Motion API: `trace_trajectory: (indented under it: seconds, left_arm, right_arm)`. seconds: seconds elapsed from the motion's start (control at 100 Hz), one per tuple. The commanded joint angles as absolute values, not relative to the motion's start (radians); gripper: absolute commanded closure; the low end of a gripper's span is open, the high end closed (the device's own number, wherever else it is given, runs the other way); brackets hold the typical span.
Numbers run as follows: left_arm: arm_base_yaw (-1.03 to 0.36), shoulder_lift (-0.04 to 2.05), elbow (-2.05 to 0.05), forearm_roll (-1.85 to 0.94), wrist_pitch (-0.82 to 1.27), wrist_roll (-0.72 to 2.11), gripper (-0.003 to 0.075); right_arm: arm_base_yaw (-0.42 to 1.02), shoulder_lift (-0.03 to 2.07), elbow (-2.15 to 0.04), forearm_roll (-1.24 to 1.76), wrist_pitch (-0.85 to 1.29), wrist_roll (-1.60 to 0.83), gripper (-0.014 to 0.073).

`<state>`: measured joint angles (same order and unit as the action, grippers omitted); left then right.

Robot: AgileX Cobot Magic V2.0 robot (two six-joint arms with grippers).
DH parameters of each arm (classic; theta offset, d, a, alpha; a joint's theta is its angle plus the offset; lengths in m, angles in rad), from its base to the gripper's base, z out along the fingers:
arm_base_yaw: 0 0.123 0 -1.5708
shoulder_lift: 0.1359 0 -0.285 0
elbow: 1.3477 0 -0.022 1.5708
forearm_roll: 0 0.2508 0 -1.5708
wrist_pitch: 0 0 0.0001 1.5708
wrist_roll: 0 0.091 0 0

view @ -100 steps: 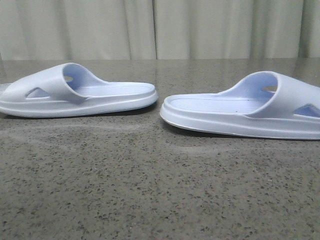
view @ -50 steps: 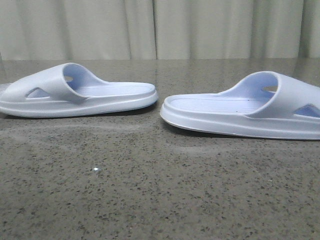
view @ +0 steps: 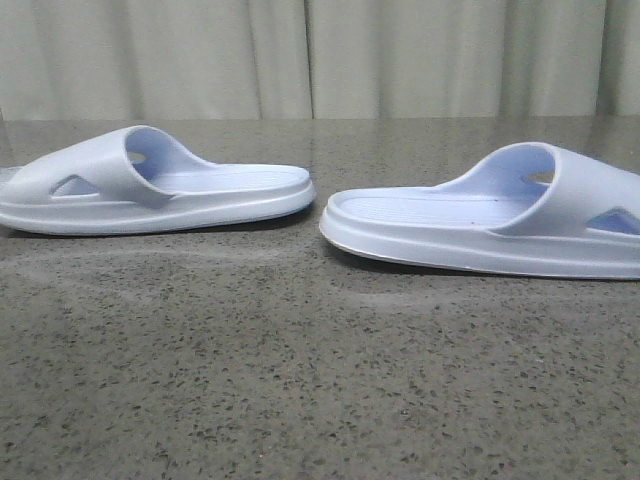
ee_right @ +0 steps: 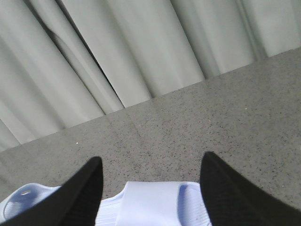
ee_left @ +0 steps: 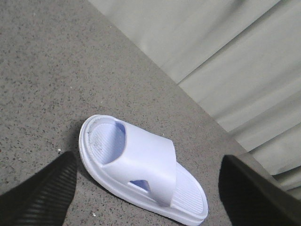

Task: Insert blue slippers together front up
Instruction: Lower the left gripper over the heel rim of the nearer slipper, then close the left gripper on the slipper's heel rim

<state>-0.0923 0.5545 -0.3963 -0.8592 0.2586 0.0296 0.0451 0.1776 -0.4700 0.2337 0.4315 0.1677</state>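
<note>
Two pale blue slippers lie sole-down on the grey speckled table. In the front view the left slipper [view: 150, 190] has its strap to the left. The right slipper [view: 480, 225] has its strap to the right. Their heels face each other across a small gap. No gripper shows in the front view. My left gripper [ee_left: 148, 157] is open above the left slipper [ee_left: 141, 169] and holds nothing. My right gripper [ee_right: 151, 157] is open above the right slipper's strap [ee_right: 150, 202] and holds nothing.
A pale pleated curtain [view: 320, 60] hangs behind the table's far edge. The grey speckled tabletop [view: 300, 380] stretches in front of the slippers. Another pale blue piece [ee_right: 23, 200] shows at the edge of the right wrist view.
</note>
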Motion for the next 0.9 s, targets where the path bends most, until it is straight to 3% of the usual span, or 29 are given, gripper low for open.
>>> trace_trajectory:
  seconds: [0.0,0.41,0.89]
  left_arm:
    - [-0.091,0.629,-0.455,-0.922,0.199,0.025,0.017]
    - [-0.091,0.954,-0.597,-0.995,0.263,0.025,0.017]
    - [-0.091,1.114,-0.613,-1.108,0.263,0.025,0.017]
  right_arm:
    - [0.047,0.198,-0.503,0.241,0.342,0.166,0.0206]
    - [0.047,0.198,-0.503,0.259,0.342,0.166,0.0206]
    - [0.047,0.198,-0.503,0.259,0.342,0.166,0.0206]
